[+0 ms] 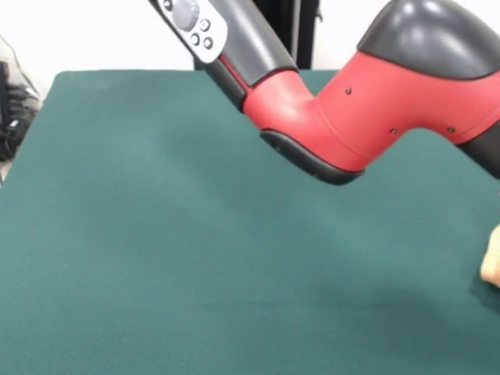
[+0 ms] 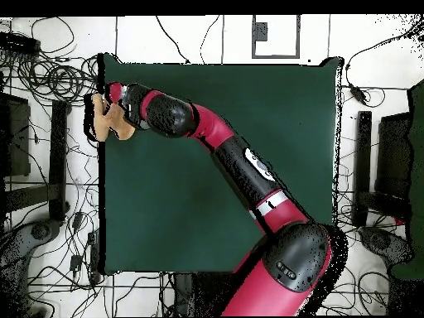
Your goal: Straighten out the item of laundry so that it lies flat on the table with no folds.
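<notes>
Front view: The red and black arm point(image 1: 367, 101) crosses the upper part of the frame from the right, its grey control pad with round buttons point(image 1: 191, 22) at the top edge. The arm's elbow section hangs above the dark green table point(image 1: 195, 273) without touching it. The gripper itself is outside this view. At the right edge, a small tan-orange patch of the towel point(image 1: 492, 258) shows, bunched and raised rather than flat; most of it is cut off by the frame. The rest of the table surface in this view carries nothing else.

Overhead view: The arm point(image 2: 240, 166) reaches from its base at the bottom diagonally across the table point(image 2: 215, 224) to the upper-left corner. The gripper point(image 2: 106, 116) sits at the table's left edge, near that corner. The towel point(image 2: 112, 124) is there too, crumpled into 1 compact lump directly at the gripper, partly overhanging the table's left edge. The lump touches or lies under the gripper's end; which of the 2 cannot be determined. Whether the fingers are clenched on the cloth or released cannot be told, as the wrist covers them. Cables point(image 2: 50, 79) lie on the floor to the left of the table, and dark equipment point(image 2: 364, 166) stands along the right side.
</notes>
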`<state>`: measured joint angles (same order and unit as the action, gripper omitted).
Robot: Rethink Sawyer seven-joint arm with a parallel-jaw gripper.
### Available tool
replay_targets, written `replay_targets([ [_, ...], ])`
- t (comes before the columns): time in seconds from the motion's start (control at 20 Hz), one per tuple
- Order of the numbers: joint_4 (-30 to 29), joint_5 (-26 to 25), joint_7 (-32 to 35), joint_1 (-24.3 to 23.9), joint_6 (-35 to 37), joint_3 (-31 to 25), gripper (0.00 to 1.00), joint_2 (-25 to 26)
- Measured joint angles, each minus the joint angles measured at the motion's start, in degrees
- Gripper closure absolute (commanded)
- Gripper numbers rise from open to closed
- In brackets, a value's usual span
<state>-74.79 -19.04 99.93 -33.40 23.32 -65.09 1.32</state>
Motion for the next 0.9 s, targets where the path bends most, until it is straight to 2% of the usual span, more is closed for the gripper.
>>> replay_targets([
  [0.35,0.35,-4.15,0.01,3.59,-1.35,4.63,1.00,-3.77],
  [0.5,1.15,-9.16,0.01,7.42,-2.96,9.70,1.00,-6.84],
  [0.6,1.48,-15.53,0.01,12.14,-4.45,15.58,1.00,-10.32],
  [0.7,1.45,-19.13,0.01,14.62,-4.75,18.31,1.00,-12.23],
  [0.9,1.57,-23.08,0.00,16.70,-4.73,20.03,1.00,-13.91],
])
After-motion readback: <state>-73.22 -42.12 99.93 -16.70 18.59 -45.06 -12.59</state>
